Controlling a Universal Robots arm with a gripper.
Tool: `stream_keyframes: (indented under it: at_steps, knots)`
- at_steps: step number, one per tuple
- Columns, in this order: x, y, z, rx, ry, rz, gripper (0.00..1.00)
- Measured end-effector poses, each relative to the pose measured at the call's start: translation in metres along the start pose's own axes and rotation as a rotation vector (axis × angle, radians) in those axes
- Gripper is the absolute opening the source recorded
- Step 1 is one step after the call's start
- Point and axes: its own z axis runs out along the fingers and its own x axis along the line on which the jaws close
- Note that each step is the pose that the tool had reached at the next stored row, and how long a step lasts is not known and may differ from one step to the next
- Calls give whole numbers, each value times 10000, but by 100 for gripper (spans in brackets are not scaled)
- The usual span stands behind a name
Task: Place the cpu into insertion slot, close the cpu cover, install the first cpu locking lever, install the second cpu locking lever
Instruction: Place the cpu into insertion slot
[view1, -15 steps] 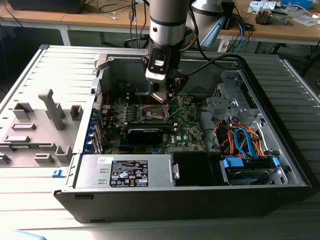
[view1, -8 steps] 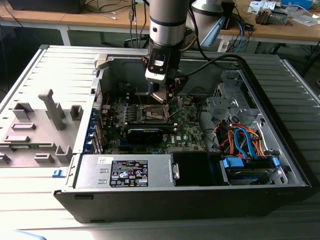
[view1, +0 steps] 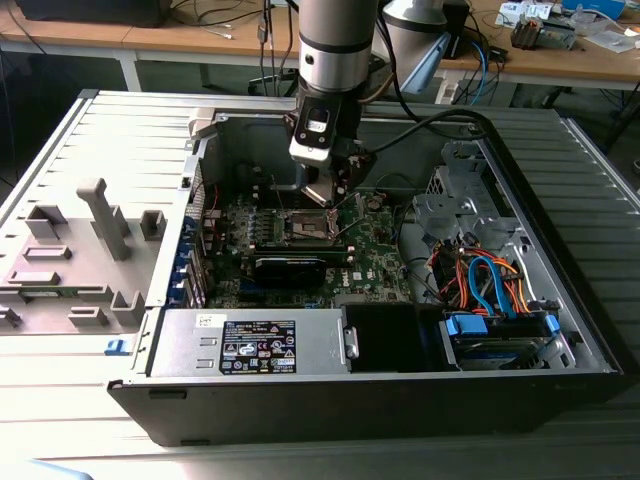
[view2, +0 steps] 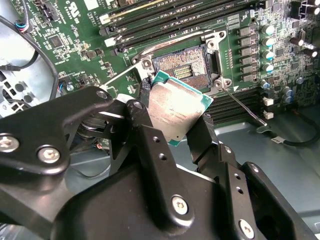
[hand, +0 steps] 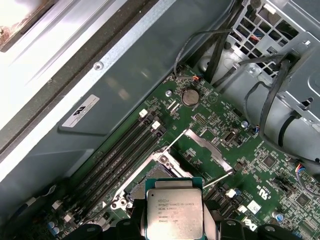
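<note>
Gripper (view2: 171, 120) | clamping one cpu (hand: 173, 212) by two edges | one insertion slot (view2: 187, 65) uncovered, close by

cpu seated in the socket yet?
No, the gripper holds the cpu off the socket, whose contact field lies bare.

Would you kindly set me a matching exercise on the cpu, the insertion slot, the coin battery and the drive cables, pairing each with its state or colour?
1. cpu
2. insertion slot
3. coin battery
4. drive cables

A. uncovered, no chip in it
B. orange and blue
C. clamped in the gripper
D. round and silver, on the green board

Pairs: 1-C, 2-A, 3-D, 4-B.
</note>
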Motion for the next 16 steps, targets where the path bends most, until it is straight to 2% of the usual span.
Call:
stream_keyframes:
  at_steps: [16]
  knots:
    - [0, 0, 8, -3, -8, 150, 55]
